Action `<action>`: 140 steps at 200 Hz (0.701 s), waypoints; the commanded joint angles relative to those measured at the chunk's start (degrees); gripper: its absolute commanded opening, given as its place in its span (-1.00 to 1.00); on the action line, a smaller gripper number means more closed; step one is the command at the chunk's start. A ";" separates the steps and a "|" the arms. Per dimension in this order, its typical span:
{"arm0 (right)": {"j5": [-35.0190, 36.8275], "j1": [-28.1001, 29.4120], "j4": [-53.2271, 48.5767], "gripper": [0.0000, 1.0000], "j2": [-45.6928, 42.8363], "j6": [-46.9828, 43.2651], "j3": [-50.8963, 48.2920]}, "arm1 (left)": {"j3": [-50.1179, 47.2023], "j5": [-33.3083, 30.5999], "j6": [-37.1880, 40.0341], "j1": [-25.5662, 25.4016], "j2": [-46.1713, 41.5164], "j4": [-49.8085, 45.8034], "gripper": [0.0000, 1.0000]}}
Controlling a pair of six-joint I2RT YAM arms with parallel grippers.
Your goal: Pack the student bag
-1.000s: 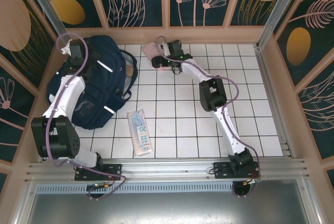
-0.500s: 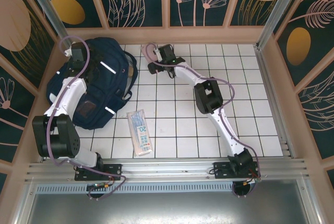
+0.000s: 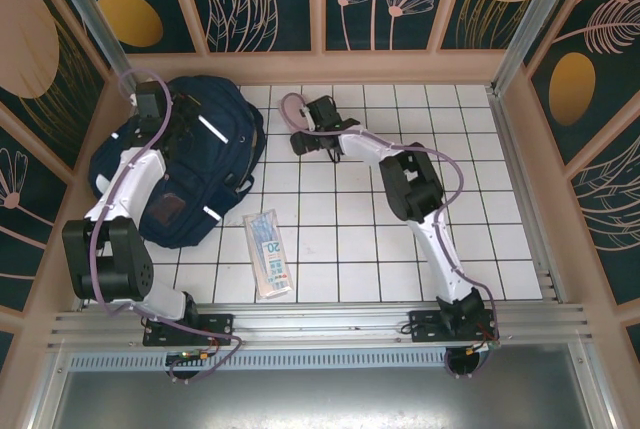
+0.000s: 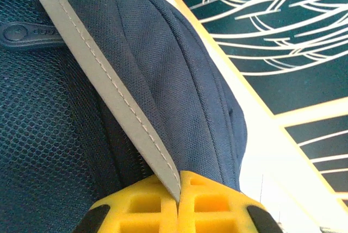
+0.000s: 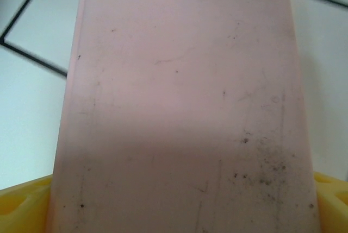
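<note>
While your left gripper (image 4: 178, 200) clamps the navy fabric backpack (image 3: 215, 174) at ten o'clock, right gripper (image 3: 301, 114) widely spans a flat pink case (image 5: 182, 92); grip unclear, it may slip.

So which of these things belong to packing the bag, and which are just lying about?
In the job: student bag, stripe pinched by left gripper; pink case between the fingers of the right gripper.
Lying about: clear packet on the tiled table, untouched.
</note>
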 commanded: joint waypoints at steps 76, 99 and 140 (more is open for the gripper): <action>3.01 -4.66 10.35 0.26 -29.93 19.65 -40.76 | 35.11 15.32 18.92 -12.79 24.04 -16.74 -1.00; 3.25 -7.63 13.43 0.27 -38.92 24.06 -50.86 | 45.34 14.77 23.18 -17.58 31.02 -22.96 -1.00; 10.32 -10.37 13.90 0.27 -52.07 26.87 -61.77 | 64.51 14.65 30.81 -26.13 42.72 -35.03 -1.00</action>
